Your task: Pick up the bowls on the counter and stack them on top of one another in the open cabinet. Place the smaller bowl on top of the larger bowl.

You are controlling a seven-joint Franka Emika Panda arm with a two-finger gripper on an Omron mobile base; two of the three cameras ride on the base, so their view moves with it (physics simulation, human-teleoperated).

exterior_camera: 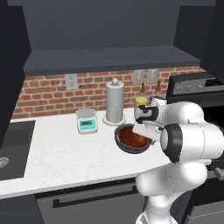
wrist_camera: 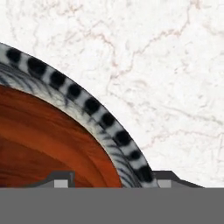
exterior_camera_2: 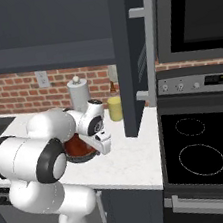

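Bowl with reddish-brown inside, arm-hidden gripper [wrist_camera: 113,178]

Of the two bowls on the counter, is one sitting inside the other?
No, the glossy reddish-brown is the inside of the one bowl in view, whose dark grey rim rings it. In the hand view the gripper straddles that spotted rim.

Paper towel holder [exterior_camera: 114,102] (scale [exterior_camera: 86,120] beside) crowds bowl [exterior_camera: 131,138]
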